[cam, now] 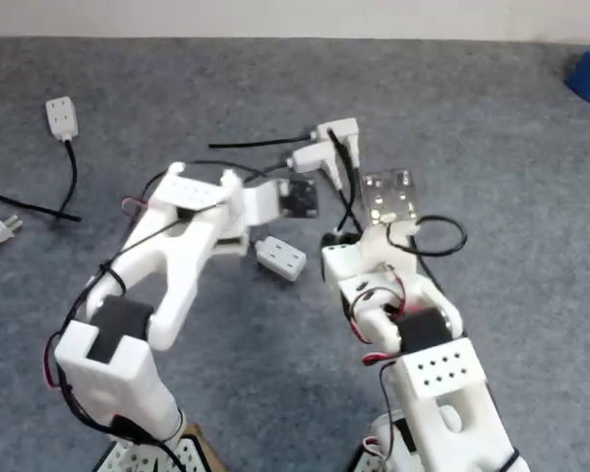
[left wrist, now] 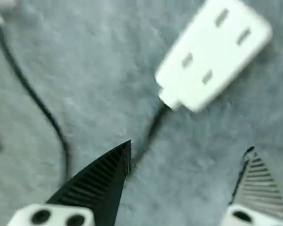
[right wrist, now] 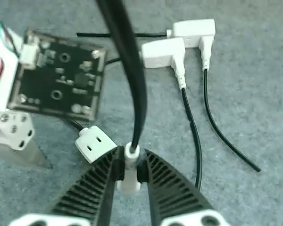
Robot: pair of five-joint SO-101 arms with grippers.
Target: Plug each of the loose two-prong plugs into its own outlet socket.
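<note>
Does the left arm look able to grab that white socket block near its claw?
Probably yes. The left gripper is open, and the socket block lies on the carpet just ahead of it. Nothing but the block's own black cord lies between them.

Left arm (cam: pixel 167 270) jaws gape, right arm (cam: pixel 413 324) jaws clamp.

White socket block (cam: pixel 280 258) lies flat on grey carpet (cam: pixel 492 128), slots up, black cord attached. White plug (right wrist: pixel 129 183) is pinched in right gripper (right wrist: pixel 130 154), just beside the socket block.
</note>
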